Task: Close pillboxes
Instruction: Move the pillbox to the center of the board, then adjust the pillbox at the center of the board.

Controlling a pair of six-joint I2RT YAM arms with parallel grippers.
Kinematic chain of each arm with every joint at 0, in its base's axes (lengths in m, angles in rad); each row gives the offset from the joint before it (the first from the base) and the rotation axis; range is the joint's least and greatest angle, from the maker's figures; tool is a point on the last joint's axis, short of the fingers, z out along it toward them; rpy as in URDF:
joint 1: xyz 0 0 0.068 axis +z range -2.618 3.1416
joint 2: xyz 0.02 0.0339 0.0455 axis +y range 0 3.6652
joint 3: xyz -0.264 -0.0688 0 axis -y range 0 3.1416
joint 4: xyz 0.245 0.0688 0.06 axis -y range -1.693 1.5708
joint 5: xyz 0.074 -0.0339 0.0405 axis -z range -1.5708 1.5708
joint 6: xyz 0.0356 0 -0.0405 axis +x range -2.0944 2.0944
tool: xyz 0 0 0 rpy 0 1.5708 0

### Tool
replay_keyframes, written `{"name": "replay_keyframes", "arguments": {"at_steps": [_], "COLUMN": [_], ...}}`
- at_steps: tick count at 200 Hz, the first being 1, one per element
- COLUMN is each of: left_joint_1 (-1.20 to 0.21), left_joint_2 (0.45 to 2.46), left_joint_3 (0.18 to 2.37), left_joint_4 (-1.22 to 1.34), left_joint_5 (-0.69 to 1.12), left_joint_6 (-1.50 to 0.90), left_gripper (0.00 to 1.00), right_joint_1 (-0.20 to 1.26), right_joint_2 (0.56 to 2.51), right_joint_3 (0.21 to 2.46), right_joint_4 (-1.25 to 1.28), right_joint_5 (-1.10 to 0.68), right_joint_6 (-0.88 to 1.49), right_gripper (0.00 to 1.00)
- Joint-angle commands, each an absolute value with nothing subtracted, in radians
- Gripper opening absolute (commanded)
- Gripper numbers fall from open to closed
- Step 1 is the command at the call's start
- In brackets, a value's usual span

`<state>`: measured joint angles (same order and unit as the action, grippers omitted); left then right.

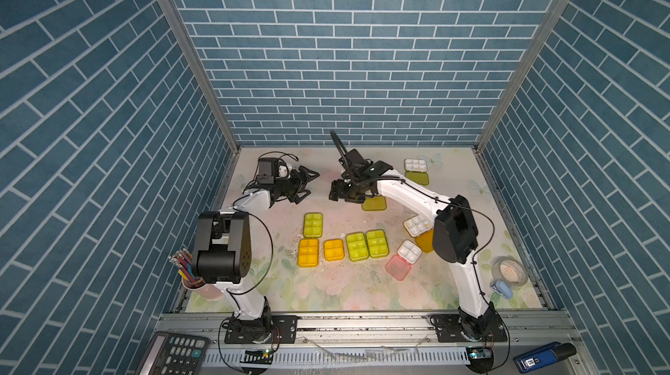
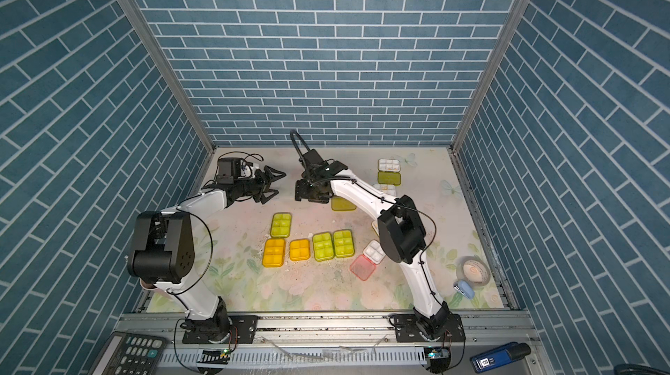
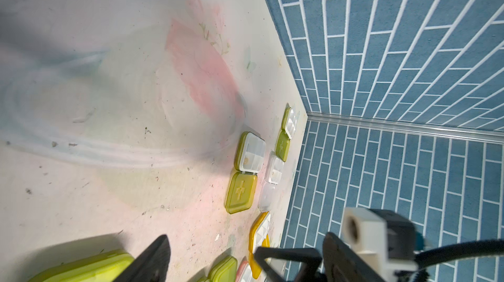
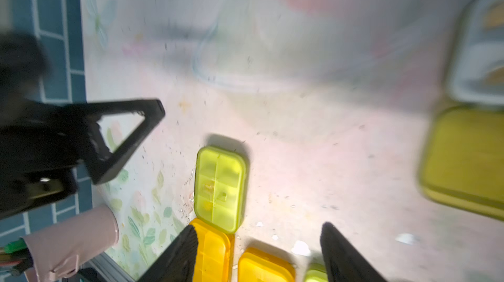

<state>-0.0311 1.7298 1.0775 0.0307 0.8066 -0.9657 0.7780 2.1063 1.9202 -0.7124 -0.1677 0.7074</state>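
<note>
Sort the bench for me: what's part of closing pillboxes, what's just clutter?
Job: closed pillboxes, five mid-table; still open: pink pillbox, orange pillbox, far lime pillbox, near lime pillbox, clear pillbox.
Clutter: pencil cup; tape roll; calculator.

Five pillboxes (image 1: pixel 357 246) sit bunched at the middle of the table (image 1: pixel 326 293), with five other pillboxes (image 1: pixel 416 170) strung from one to four o'clock of them. A pencil cup (image 1: pixel 197 284) stands at eight o'clock, and a tape roll (image 1: pixel 521 277) at four.
</note>
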Motion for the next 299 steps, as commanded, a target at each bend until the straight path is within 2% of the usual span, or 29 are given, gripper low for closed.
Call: {"name": "replay_keyframes", "arguments": {"at_steps": [1, 72, 120, 182, 299], "left_joint_1": [-0.041, -0.172, -0.228, -0.233, -0.233], "left_joint_2": [1.712, 1.725, 1.753, 1.785, 1.769], "left_joint_3": [1.06, 1.064, 1.086, 1.093, 1.101], "left_joint_4": [0.102, 0.169, 0.12, 0.107, 0.093], "left_joint_5": [0.825, 0.858, 0.85, 0.846, 0.855], "left_joint_6": [-0.978, -0.971, -0.917, -0.908, -0.914], "left_gripper": [0.88, 0.87, 0.87, 0.87, 0.87], "right_joint_1": [0.721, 0.573, 0.473, 0.385, 0.363], "right_joint_2": [2.029, 1.939, 1.984, 2.044, 2.224], "right_joint_3": [1.841, 1.684, 1.732, 1.771, 1.86], "right_joint_4": [-0.752, -0.752, -0.761, -0.729, -0.653], "right_joint_5": [-0.062, 0.057, -0.051, -0.15, -0.296], "right_joint_6": [0.625, 0.548, 0.529, 0.526, 0.563], "right_gripper": [0.74, 0.74, 0.75, 0.8, 0.8]}}
